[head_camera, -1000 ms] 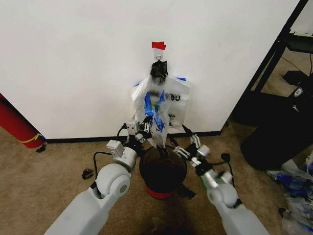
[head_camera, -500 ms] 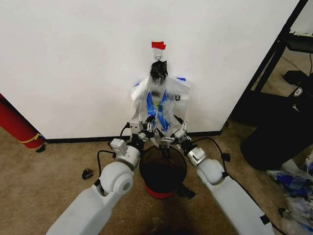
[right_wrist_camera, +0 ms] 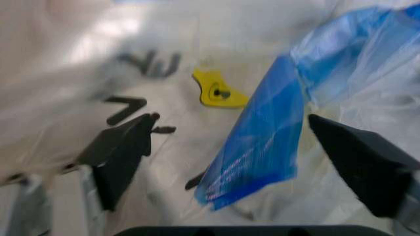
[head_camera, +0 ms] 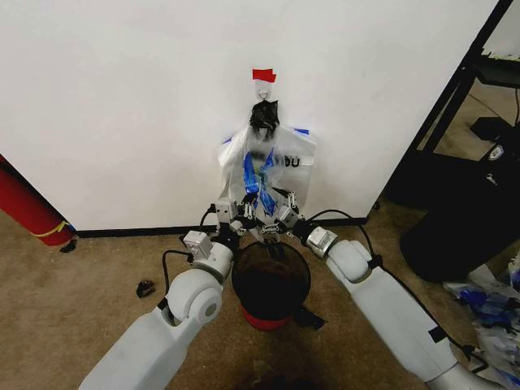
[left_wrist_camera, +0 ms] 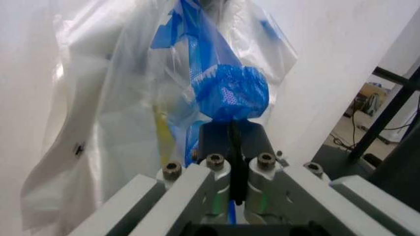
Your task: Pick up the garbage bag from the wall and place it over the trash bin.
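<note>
Left pincer (head_camera: pixel 244 214) is pinching the lower part of the bag (head_camera: pixel 260 175), its fingers pressed together on blue-printed plastic, while the right pincer (head_camera: pixel 279 213), jaws spread, is reaching into the same folds. With the bag hanging from the wall (head_camera: pixel 122 97) hook above the bin (head_camera: pixel 270 283), both lifting and fitting are remaining.

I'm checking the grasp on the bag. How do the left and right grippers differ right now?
The left gripper has its jaws shut on a blue-printed fold of the garbage bag; the right gripper has its jaws open, with a blue patch of the bag between them, not yet pinched. In the head view the left gripper sits on the bag's left, the right gripper on its right. Both are raised at the bag's lower part, above the trash bin.
</note>
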`<state>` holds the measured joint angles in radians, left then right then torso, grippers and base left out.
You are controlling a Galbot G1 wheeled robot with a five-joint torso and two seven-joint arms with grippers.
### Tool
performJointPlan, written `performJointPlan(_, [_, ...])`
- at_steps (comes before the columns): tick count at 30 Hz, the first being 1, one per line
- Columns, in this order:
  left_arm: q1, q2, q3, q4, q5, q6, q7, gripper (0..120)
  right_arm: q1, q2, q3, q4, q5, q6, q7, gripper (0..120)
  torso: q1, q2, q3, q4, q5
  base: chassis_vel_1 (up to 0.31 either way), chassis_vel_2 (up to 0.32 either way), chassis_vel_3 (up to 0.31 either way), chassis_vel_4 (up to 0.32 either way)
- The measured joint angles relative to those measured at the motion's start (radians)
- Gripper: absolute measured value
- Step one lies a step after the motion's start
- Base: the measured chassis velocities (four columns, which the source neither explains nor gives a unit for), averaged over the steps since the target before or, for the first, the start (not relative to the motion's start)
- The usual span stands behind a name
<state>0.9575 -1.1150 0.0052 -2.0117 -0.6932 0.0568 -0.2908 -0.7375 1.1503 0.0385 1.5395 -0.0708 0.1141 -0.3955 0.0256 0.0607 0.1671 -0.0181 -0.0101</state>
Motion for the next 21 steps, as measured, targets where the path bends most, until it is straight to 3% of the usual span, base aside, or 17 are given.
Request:
performJointPlan(2, [0.000, 0.001, 0.000, 0.000, 0.000, 0.000, 0.000, 0, 0.001, -0.002, 0.007, -0.001, -0.009, -0.004, -0.009, 84, 0.000, 0.000, 0.000, 0.0000, 0.0000, 0.000, 0.000, 0.000, 0.000])
performJointPlan(21, [0.013, 0.000, -0.002, -0.004, 0.011, -0.002, -0.003, 0, -0.034, -0.018, 0.073, -0.001, -0.006, -0.003, 0.069, 12, 0.000, 0.000, 0.000, -0.0001, 0.0001, 0.000, 0.000, 0.000, 0.000])
